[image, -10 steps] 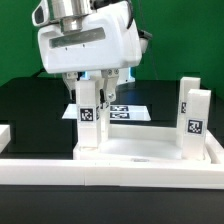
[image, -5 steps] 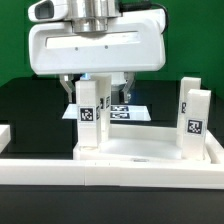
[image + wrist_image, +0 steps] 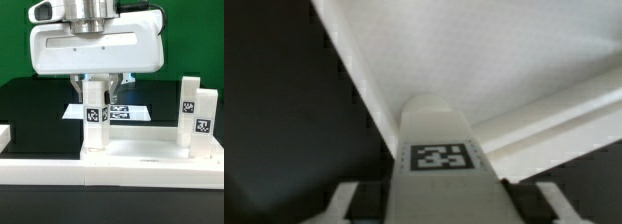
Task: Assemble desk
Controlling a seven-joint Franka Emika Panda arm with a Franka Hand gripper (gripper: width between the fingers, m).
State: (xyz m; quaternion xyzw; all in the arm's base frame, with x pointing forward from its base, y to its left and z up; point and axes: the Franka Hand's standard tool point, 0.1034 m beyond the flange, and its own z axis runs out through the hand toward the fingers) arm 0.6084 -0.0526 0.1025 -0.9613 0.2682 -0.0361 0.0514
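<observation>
The desk top (image 3: 150, 152) lies flat on the black table with three white square-post legs standing upright in it. One tagged leg (image 3: 95, 118) stands at the exterior view's left. Two more legs (image 3: 187, 108) (image 3: 204, 122) stand at that view's right. My gripper (image 3: 97, 92) hangs straight over the left leg, its fingers down either side of the post's upper part and shut on it. In the wrist view the same leg (image 3: 441, 140) runs up between my gripper's (image 3: 441, 208) fingers, with the desk top (image 3: 491, 50) beyond it.
A long low white border bar (image 3: 110, 176) runs along the front of the desk top. Its short end piece (image 3: 5, 133) shows at the exterior view's left. The marker board (image 3: 128, 110) lies on the table behind the left leg.
The fingers have closed in on the left leg. The desk top with its legs has shifted a little toward the exterior view's right. Earlier the hand turned square to the camera.
</observation>
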